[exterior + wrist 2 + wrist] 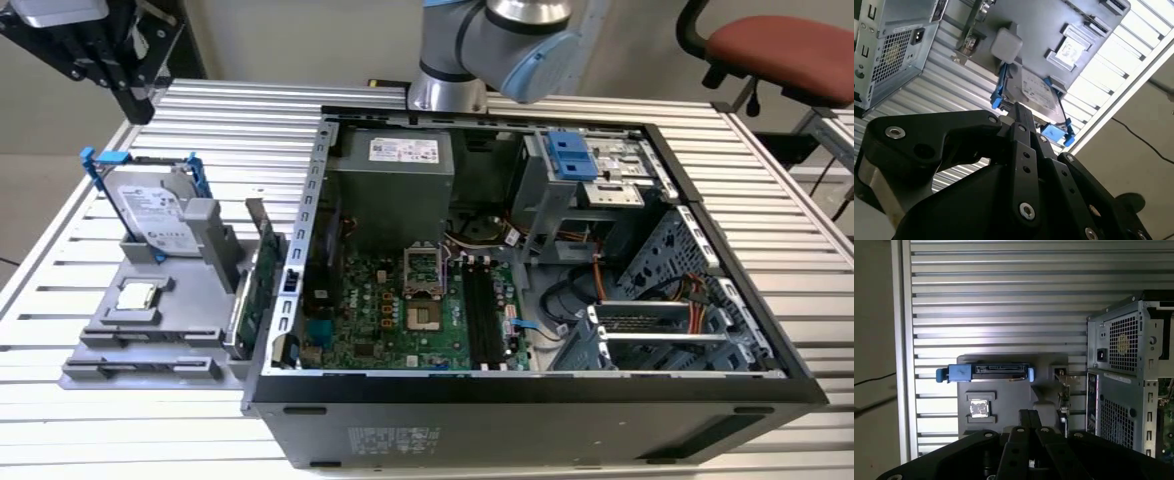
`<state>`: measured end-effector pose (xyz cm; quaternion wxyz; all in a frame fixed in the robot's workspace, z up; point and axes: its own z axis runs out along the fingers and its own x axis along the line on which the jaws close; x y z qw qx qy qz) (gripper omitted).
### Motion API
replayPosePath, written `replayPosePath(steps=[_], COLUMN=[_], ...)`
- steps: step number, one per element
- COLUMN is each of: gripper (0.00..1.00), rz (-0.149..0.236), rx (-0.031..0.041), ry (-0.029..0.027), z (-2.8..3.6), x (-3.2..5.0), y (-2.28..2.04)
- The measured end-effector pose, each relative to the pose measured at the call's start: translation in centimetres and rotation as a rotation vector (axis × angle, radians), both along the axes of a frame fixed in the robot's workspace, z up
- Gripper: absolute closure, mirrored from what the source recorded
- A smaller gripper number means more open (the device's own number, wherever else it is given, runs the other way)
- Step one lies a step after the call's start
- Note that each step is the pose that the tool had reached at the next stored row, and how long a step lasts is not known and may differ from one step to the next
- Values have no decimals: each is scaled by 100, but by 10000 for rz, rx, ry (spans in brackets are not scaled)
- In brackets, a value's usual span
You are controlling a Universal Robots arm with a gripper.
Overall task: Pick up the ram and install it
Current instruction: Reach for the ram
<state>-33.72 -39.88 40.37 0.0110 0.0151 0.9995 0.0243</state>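
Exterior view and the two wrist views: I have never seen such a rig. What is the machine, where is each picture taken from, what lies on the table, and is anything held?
The machine is a robot arm standing behind an open computer case on a slatted table. The exterior view comes from a camera off the arm, looking down on it all. Both wrist views come from cameras riding on the arm, looking past its black gripper, which is shut on nothing. It hangs above a gray parts holder beside the case. The holder carries a hard drive in a blue frame, a processor chip and boards on edge; the narrow green one looks like an expansion card.
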Motion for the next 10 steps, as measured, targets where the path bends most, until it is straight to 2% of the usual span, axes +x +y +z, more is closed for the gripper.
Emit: replayPosePath(steps=[10], gripper=[100], rz=[35], rx=[0], ry=[0], z=[-3], x=[-195], y=[0])
